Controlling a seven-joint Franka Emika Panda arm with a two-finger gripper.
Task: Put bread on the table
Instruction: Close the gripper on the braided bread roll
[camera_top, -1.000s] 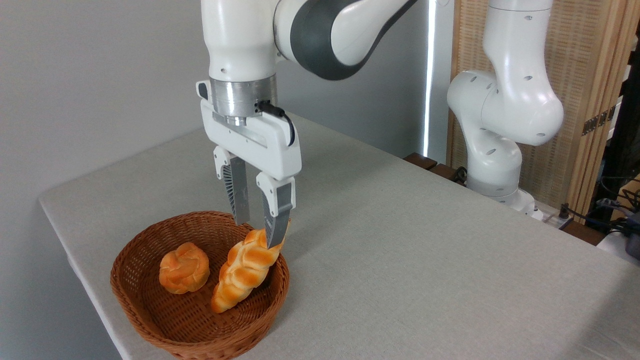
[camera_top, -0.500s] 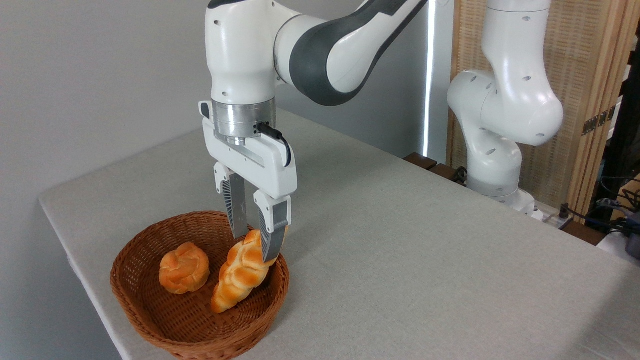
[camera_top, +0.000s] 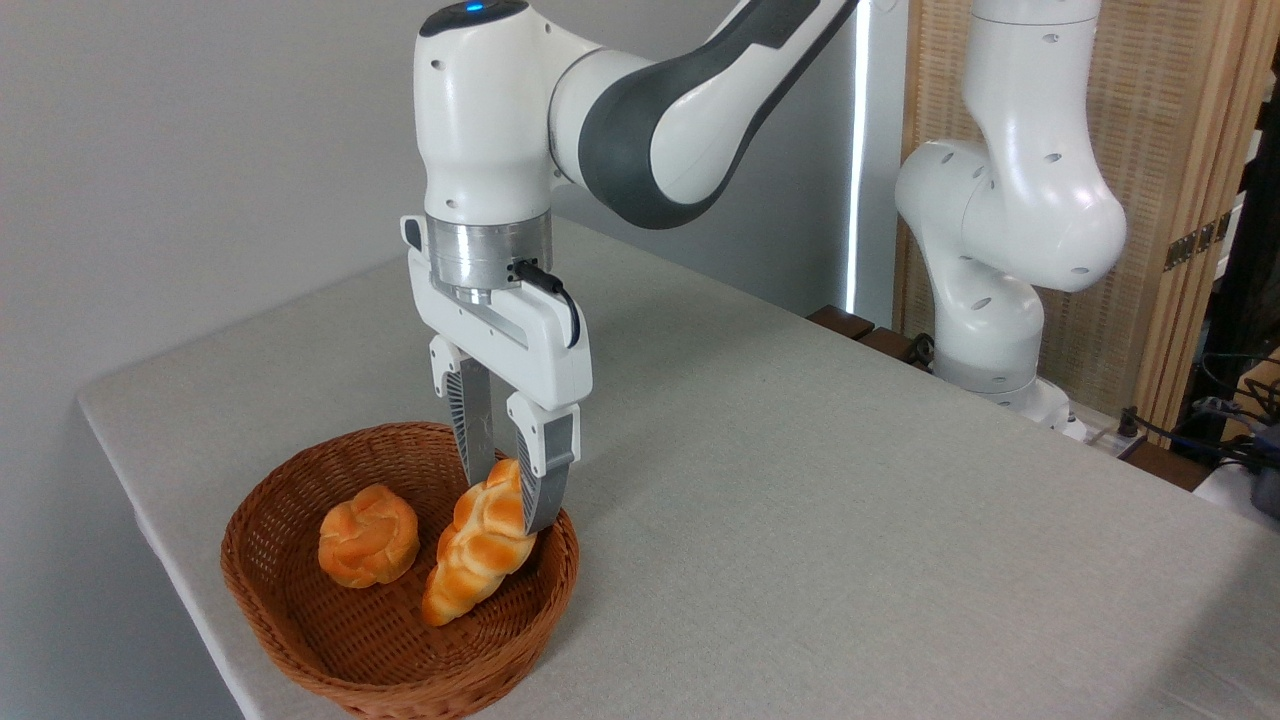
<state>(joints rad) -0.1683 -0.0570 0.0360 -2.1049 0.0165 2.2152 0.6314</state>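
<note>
I see the tool (camera_top: 508, 497) straddling the bread's (camera_top: 478, 545) far end in the basket (camera_top: 300, 620) — fingers apart, firm hold or not I can't tell — bun (camera_top: 368, 535) just left.

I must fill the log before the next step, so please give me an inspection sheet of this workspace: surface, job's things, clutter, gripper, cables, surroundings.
Surface: table covered in light grey-beige cloth, no stains seen.
Job's things: braided bread lies in the wicker basket, its upper end leaning toward the rim at the right; not yet on the table.
Clutter: one small round bun in the basket, left of the bread.
Gripper: gripper points down, one finger on each side of the bread's upper end; a firm hold cannot be told.
Cables: black cable at the wrist; more cables off the table at right.
Surroundings: grey wall, robot base, woven screen.
</note>
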